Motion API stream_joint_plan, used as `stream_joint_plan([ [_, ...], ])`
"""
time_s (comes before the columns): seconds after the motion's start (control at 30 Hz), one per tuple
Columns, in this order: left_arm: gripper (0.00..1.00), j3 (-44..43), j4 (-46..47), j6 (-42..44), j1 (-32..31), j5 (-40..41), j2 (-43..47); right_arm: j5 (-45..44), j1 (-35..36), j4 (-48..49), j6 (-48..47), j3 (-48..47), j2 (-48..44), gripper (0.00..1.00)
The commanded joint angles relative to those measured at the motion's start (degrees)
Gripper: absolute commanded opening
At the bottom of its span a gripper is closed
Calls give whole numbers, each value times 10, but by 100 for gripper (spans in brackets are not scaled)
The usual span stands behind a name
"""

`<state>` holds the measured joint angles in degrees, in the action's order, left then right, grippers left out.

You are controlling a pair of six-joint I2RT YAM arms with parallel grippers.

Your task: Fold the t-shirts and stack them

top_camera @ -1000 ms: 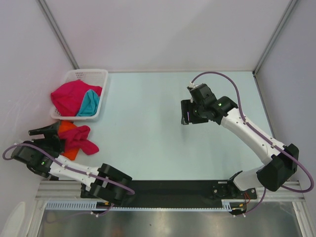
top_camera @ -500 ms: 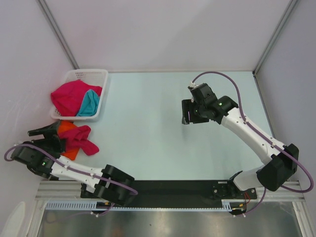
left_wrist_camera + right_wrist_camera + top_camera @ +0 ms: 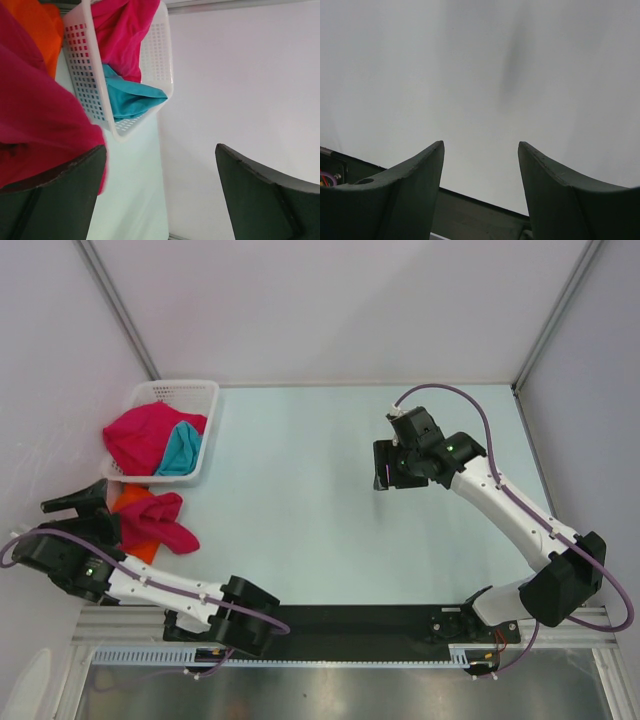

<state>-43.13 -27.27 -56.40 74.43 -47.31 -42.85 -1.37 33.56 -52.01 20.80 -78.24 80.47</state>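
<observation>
A crumpled crimson t-shirt (image 3: 160,522) lies on the table over an orange t-shirt (image 3: 127,499), just below the white basket (image 3: 178,390). Another crimson t-shirt (image 3: 140,435) hangs out of that basket, and a teal t-shirt (image 3: 181,452) lies inside it. My left gripper (image 3: 72,500) hovers open at the table's left edge, beside the pile. In the left wrist view the near crimson t-shirt (image 3: 35,125) touches one finger (image 3: 60,200); nothing lies between the tips of the left gripper (image 3: 160,147). The right gripper (image 3: 382,477) is open over bare table, and it is empty in its wrist view (image 3: 480,143).
The basket (image 3: 85,90) stands in the back left corner against the white wall, with the teal t-shirt (image 3: 130,97) inside and the crimson t-shirt (image 3: 125,35) spilling over its rim. White walls close in the left, back and right sides.
My left gripper has drifted a little left and back, away from the pile. The right gripper has shifted slightly right. The shirts have not moved.
</observation>
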Motion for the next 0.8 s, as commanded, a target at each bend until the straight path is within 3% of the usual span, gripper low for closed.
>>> stream_joint_plan([
  [0.0, 95, -13, 48, -55, -15, -38, 7, 8, -1, 2, -8, -21, 0, 66],
  [0.23, 95, -21, 62, -73, -26, -62, -9, 8, -2, -2, -8, -18, -7, 66],
  [0.6, 95, 114, 117, -47, -35, -21, 0, 31, 0, 1, 0, -17, -6, 66],
  [0.77, 95, 124, 122, -8, -99, 6, -55, 34, 7, 12, 12, -1, -11, 66],
])
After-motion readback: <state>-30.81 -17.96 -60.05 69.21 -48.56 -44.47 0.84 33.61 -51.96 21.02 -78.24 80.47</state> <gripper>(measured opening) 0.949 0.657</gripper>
